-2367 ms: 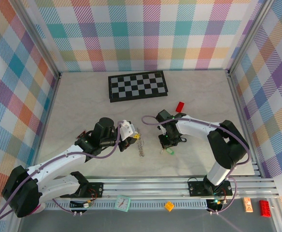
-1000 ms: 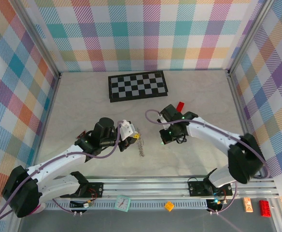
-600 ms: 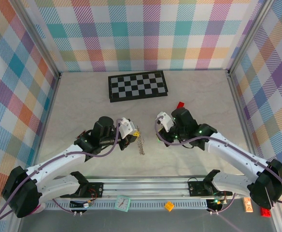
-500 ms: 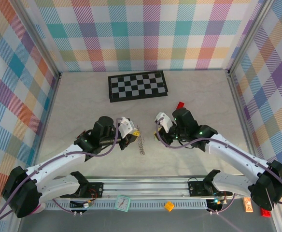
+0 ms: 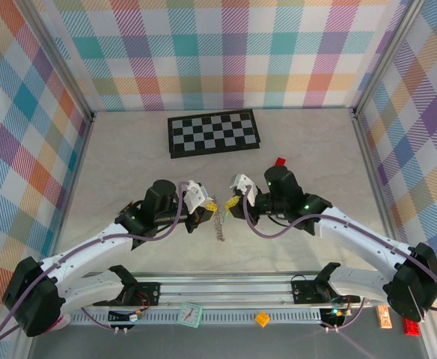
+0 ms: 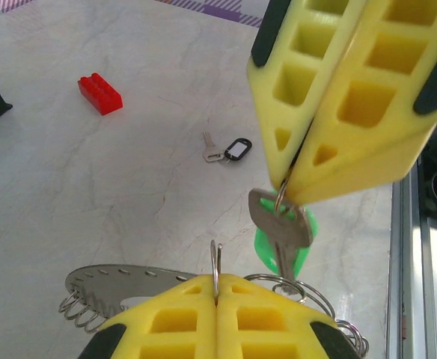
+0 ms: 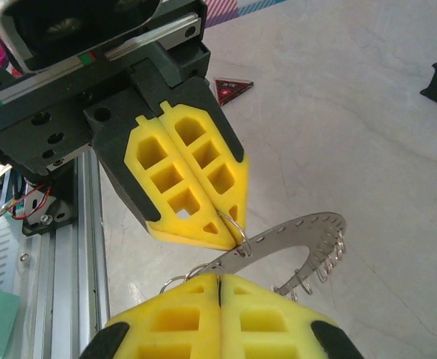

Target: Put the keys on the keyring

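Our left claw [image 6: 217, 288] is clamped on the keyring [image 6: 106, 278], our right claw [image 6: 288, 193] clamped on the green key [image 6: 280, 224]; we should line its hole up squarely with the upright loop [image 6: 215, 258].

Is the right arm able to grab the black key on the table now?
Probably not yet. The right hand is shut on the green key, up by the keyring. The black key lies bare on the table, so once that hand is free the way looks open.
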Robot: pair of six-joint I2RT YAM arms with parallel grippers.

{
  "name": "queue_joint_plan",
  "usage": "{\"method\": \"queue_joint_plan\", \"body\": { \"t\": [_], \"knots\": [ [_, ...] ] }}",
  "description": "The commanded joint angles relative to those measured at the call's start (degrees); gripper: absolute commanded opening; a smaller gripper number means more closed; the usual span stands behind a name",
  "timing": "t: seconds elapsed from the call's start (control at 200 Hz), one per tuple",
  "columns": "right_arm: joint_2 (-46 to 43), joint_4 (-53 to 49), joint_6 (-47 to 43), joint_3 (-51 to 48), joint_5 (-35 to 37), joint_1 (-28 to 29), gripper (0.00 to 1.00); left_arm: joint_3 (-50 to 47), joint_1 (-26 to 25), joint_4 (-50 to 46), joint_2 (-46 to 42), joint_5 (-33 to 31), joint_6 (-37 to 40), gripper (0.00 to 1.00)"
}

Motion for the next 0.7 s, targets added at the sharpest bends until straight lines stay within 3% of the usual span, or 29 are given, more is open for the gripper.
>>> {"method": "queue_joint_plan", "body": {
  "t": [0.0, 0.695],
  "knots": [
    [1.44, 2.96, -1.54, 1.14, -1.28, 0.77, 0.00, 1.73, 0.17, 2.17, 0.07, 1.66, -1.02, 0.00],
    [4.48, 5.90, 0.82, 1.98, 4.31, 1.66, 0.00, 1.91, 0.11, 2.25, 1.11, 3.06, -0.73, 0.00]
  ]
}}
